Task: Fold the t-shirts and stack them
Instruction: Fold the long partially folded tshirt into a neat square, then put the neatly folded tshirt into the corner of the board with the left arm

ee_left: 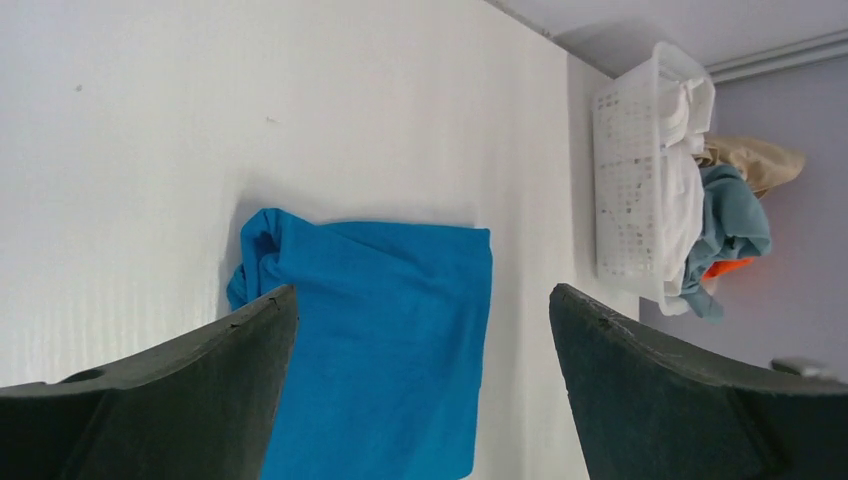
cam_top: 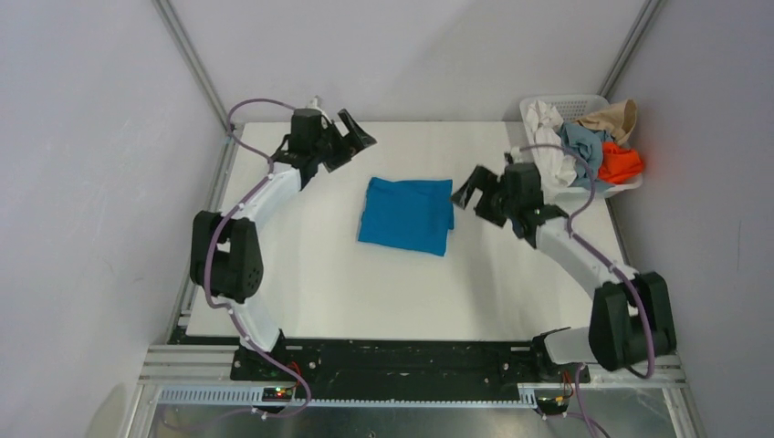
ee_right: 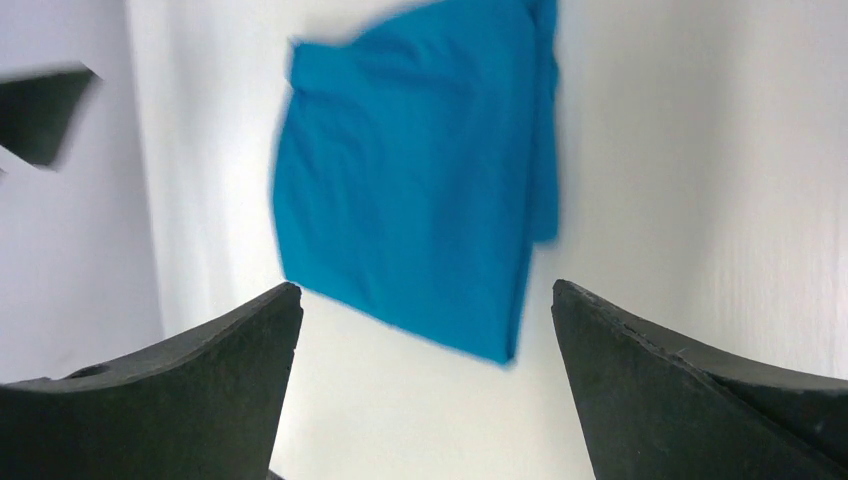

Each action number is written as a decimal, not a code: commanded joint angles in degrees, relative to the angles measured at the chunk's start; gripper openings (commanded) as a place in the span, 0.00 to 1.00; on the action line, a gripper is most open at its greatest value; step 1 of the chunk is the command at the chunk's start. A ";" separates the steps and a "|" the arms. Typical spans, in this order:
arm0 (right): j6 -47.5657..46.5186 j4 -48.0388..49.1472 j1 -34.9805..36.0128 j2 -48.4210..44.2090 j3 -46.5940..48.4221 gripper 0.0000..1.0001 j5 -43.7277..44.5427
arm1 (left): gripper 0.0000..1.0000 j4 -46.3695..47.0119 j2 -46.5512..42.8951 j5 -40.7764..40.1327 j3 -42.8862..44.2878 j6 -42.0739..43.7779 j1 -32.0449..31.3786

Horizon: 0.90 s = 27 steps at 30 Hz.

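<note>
A vivid blue t-shirt [cam_top: 406, 215] lies folded into a rough square on the middle of the white table [cam_top: 319, 274]; it also shows in the left wrist view [ee_left: 385, 330] and the right wrist view [ee_right: 420, 180]. White [cam_top: 550, 146], grey-blue [cam_top: 587, 146], tan [cam_top: 616, 117] and orange [cam_top: 621, 164] t-shirts are heaped in the basket at the back right. My left gripper [cam_top: 351, 135] hovers open to the back left of the blue shirt, holding nothing. Just off the shirt's right edge, my right gripper [cam_top: 467, 190] is open and empty as well.
A white lattice basket [cam_top: 584, 105] stands at the table's back right corner, close behind the right arm; it also appears in the left wrist view [ee_left: 625, 180]. Grey walls and metal frame posts [cam_top: 196, 64] bound the table.
</note>
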 commanded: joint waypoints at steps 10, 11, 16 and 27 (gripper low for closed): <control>0.70 -12.80 3.18 -20.90 -17.73 0.99 12.15 | 0.84 -5.03 8.47 1.12 -5.94 6.90 -3.95; 0.60 -13.27 3.07 -22.45 -17.75 1.00 12.41 | 0.78 -5.25 8.94 1.05 -5.84 6.95 -4.40; 0.14 -16.13 2.20 -28.00 -17.89 0.99 12.32 | 0.36 -6.10 11.88 0.09 -5.95 6.11 -4.79; -1.26 -17.88 -1.77 -34.87 -18.40 0.99 10.20 | 0.00 -10.79 10.45 -7.83 -4.93 8.93 1.18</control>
